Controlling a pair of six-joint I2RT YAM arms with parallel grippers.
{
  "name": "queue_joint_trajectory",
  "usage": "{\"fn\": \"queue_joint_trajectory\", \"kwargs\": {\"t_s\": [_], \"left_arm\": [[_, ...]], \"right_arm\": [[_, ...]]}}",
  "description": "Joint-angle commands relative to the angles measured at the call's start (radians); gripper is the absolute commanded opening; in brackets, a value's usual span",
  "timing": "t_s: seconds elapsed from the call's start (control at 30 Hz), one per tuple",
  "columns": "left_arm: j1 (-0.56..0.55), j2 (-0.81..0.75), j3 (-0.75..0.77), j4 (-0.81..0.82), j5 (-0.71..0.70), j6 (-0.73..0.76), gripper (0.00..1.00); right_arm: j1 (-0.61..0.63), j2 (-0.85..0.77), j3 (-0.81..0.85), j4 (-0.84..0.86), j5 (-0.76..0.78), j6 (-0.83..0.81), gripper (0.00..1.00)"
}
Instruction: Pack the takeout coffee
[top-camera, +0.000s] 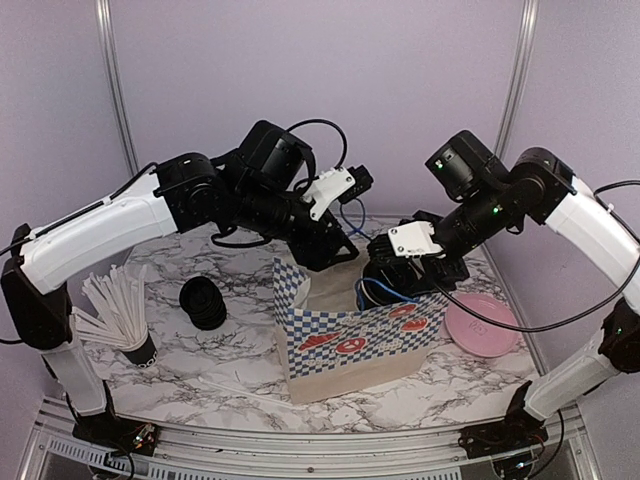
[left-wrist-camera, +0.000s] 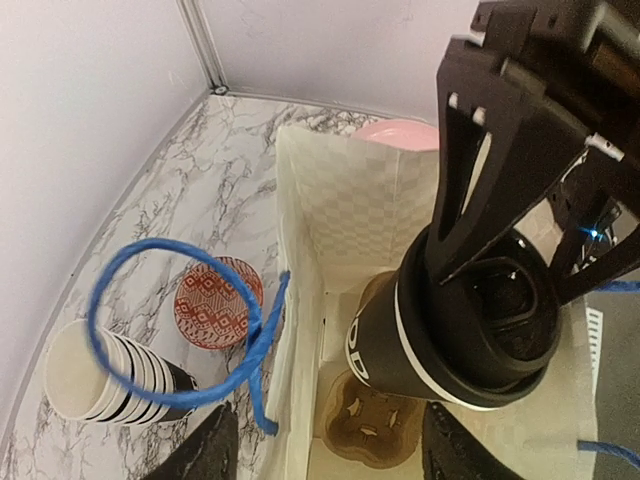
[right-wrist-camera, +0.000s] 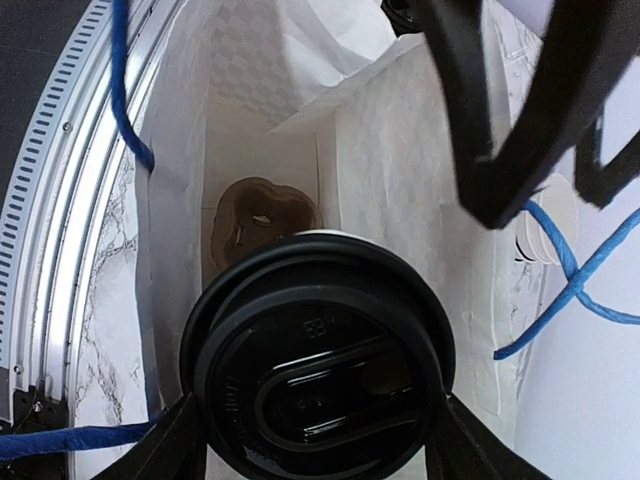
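Right gripper (right-wrist-camera: 312, 445) clamped on takeout coffee (right-wrist-camera: 320, 350), hanging in bag (left-wrist-camera: 300, 300) mouth, clear of bag floor. Left gripper (left-wrist-camera: 330, 452) jaws apart beside bag wall. Risk: dropped from here, cup tips, spills.

The takeout coffee (left-wrist-camera: 400, 345) has a matt black paper body with white print, and its lid (right-wrist-camera: 320, 370) is black plastic, smooth and glossy enough to catch the light. The bag (top-camera: 350, 345) is paper: a blue-and-white check printed outside, plain matt white within, creased along the folds, with a handle (left-wrist-camera: 270, 315) of twisted blue cord. A brown piece (left-wrist-camera: 365, 425) on the bag's floor looks like rough pressed card. The table (top-camera: 230, 355) is marble-patterned, smooth with a faint sheen. The pink plate (top-camera: 482, 325) looks like smooth plastic. The left arm (top-camera: 100, 235) wears a glossy white plastic shell, with matt black joints. The frame rail (top-camera: 300, 445) is bare ribbed metal.
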Motion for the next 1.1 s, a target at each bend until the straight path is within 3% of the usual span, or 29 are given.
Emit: {"fn": "queue_joint_trajectory", "kwargs": {"t_s": [0.0, 0.17, 0.3, 0.43, 0.63, 1.07], "left_arm": [[-0.011, -0.123, 0.063, -0.005, -0.093, -0.036, 0.66], [0.008, -0.162, 0.041, -0.001, -0.272, -0.066, 0.7], [0.071, -0.148, -0.007, 0.009, -0.294, -0.096, 0.69], [0.111, -0.116, -0.066, 0.031, -0.191, -0.118, 0.63], [0.102, -0.05, -0.121, 0.059, 0.074, -0.122, 0.52], [0.025, 0.002, -0.209, 0.138, 0.261, -0.125, 0.48]], "right_arm": [[0.031, -0.015, 0.006, -0.038, 0.039, 0.021, 0.38], [0.132, -0.029, -0.008, -0.079, 0.105, 0.081, 0.38], [0.235, -0.071, -0.098, -0.08, 0.165, 0.125, 0.38], [0.275, -0.097, -0.145, -0.08, 0.198, 0.141, 0.38], [0.347, -0.16, -0.224, -0.081, 0.251, 0.149, 0.39], [0.407, -0.232, -0.358, -0.062, 0.283, 0.138, 0.39]]}}
